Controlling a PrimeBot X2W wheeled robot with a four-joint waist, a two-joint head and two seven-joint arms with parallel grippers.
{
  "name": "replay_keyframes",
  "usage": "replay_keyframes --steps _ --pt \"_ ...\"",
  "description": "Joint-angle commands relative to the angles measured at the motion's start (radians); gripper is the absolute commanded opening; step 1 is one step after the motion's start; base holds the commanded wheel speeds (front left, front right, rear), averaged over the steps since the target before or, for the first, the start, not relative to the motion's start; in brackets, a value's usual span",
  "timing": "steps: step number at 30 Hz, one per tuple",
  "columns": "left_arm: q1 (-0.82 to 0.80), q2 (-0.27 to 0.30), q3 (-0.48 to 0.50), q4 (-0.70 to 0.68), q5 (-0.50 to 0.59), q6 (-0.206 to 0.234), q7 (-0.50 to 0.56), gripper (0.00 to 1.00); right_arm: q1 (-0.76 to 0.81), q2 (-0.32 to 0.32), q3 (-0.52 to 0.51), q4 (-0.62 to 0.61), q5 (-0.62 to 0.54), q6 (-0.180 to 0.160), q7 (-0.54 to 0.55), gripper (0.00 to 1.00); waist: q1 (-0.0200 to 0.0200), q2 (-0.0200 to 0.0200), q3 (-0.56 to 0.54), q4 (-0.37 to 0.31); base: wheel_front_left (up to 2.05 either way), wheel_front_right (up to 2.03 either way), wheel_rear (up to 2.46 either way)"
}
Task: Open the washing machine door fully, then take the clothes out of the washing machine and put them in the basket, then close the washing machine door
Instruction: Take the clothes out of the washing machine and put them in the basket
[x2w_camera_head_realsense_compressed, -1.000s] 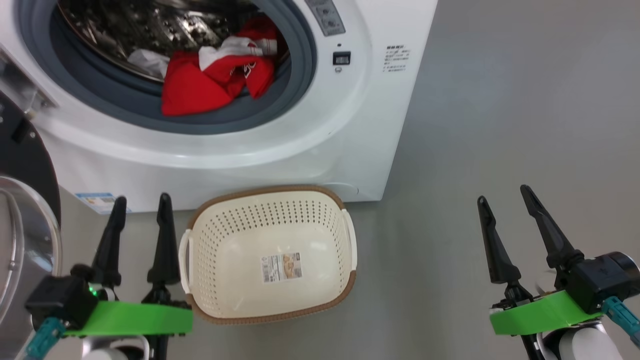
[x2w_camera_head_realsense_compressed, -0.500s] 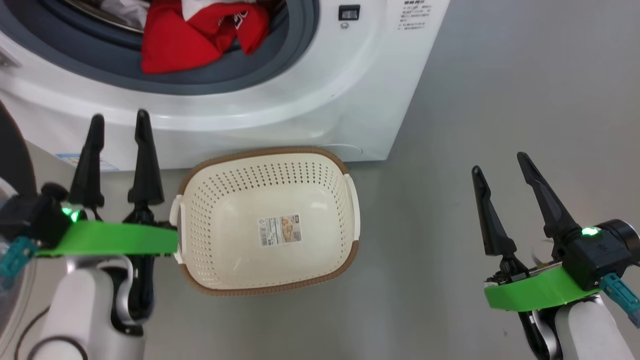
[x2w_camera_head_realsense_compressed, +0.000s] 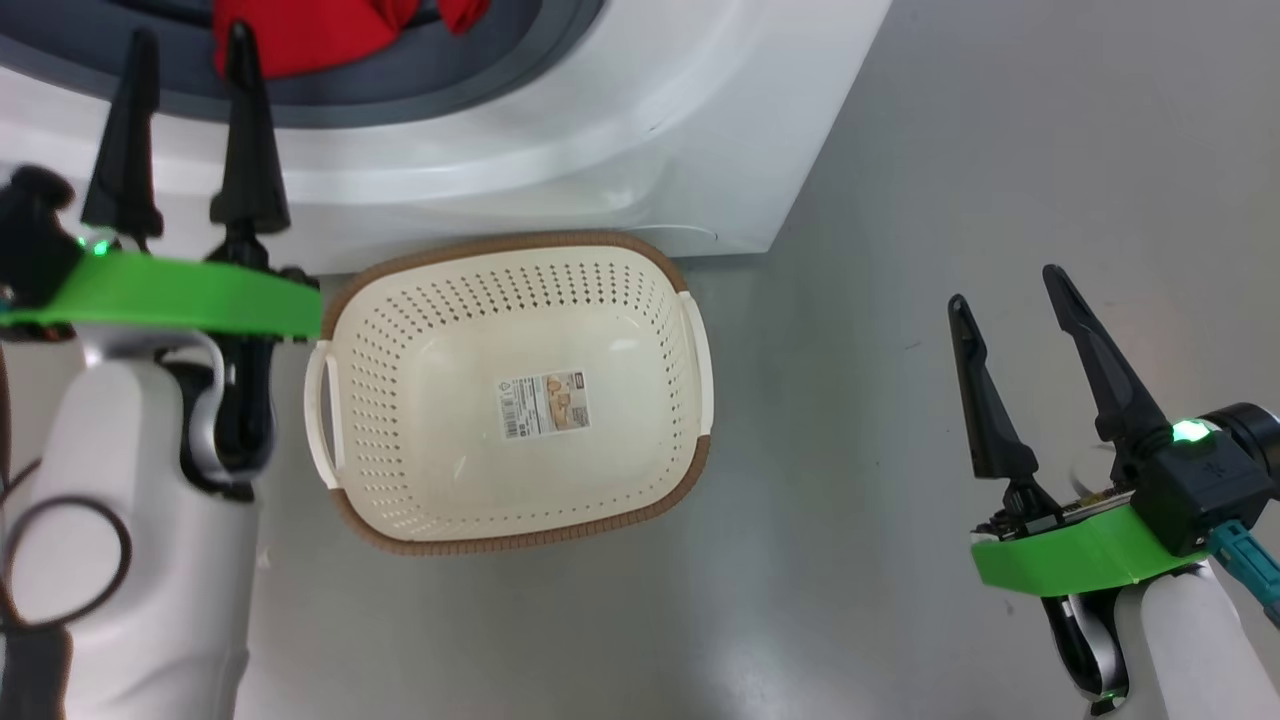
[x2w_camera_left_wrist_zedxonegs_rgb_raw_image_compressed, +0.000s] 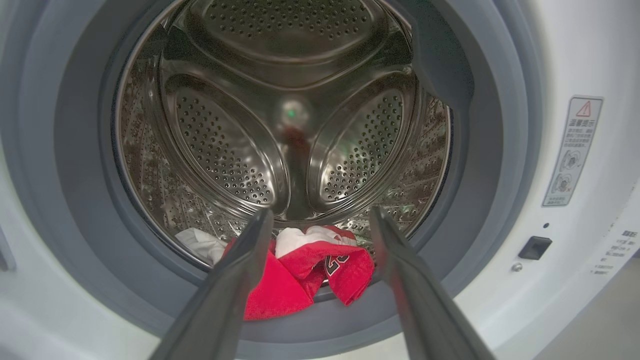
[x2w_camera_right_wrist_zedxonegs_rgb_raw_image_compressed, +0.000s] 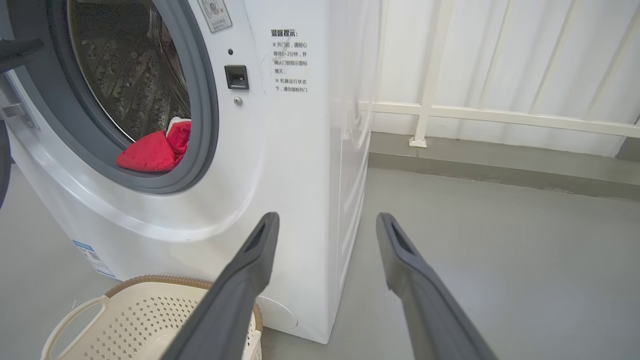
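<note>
The washing machine (x2w_camera_head_realsense_compressed: 600, 130) stands with its opening uncovered; its door is open, only its edge in view. Red and white clothes (x2w_camera_left_wrist_zedxonegs_rgb_raw_image_compressed: 300, 280) lie at the front bottom of the steel drum (x2w_camera_left_wrist_zedxonegs_rgb_raw_image_compressed: 295, 100), partly over the grey gasket, and show as clothes (x2w_camera_head_realsense_compressed: 300, 35) and clothes (x2w_camera_right_wrist_zedxonegs_rgb_raw_image_compressed: 150, 152). My left gripper (x2w_camera_head_realsense_compressed: 189, 35) is open, its tips in front of the lower gasket; the left gripper (x2w_camera_left_wrist_zedxonegs_rgb_raw_image_compressed: 320, 212) points at the clothes and is apart from them. The cream basket (x2w_camera_head_realsense_compressed: 520, 243) sits empty on the floor before the machine. My right gripper (x2w_camera_head_realsense_compressed: 1004, 285) is open and empty over the floor, right of the basket (x2w_camera_right_wrist_zedxonegs_rgb_raw_image_compressed: 150, 305).
Grey floor (x2w_camera_head_realsense_compressed: 900, 150) stretches right of the machine. A white railing and panelled wall (x2w_camera_right_wrist_zedxonegs_rgb_raw_image_compressed: 500, 115) stand behind. The door latch socket (x2w_camera_right_wrist_zedxonegs_rgb_raw_image_compressed: 236, 76) sits right of the opening. A blue label (x2w_camera_right_wrist_zedxonegs_rgb_raw_image_compressed: 92, 257) marks the machine's lower left corner.
The head camera has tilted down, so the whole picture shifted. My left gripper has moved forward from beside the basket up to the drum opening. The right gripper has barely moved.
</note>
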Motion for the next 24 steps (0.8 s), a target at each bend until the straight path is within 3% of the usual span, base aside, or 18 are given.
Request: replay_keyframes --steps 1,16,24 --pt "-0.047 0.045 0.021 0.007 -0.005 -0.008 0.002 1.0 -0.018 -0.002 0.02 -0.029 -0.013 0.006 -0.006 1.0 0.0 0.0 0.02 0.0 0.0 0.0 0.0" --pt "-0.329 0.05 -0.016 0.303 0.004 -0.027 0.009 1.0 -0.052 -0.002 0.012 -0.033 -0.019 0.006 -0.006 1.0 0.0 0.0 0.107 -0.014 0.0 0.0 0.0" --pt "-0.454 0.081 -0.039 0.481 0.018 -0.039 0.011 1.0 -0.062 -0.002 0.001 -0.038 -0.026 0.006 -0.006 1.0 0.0 0.0 0.134 -0.032 0.0 0.0 0.0"
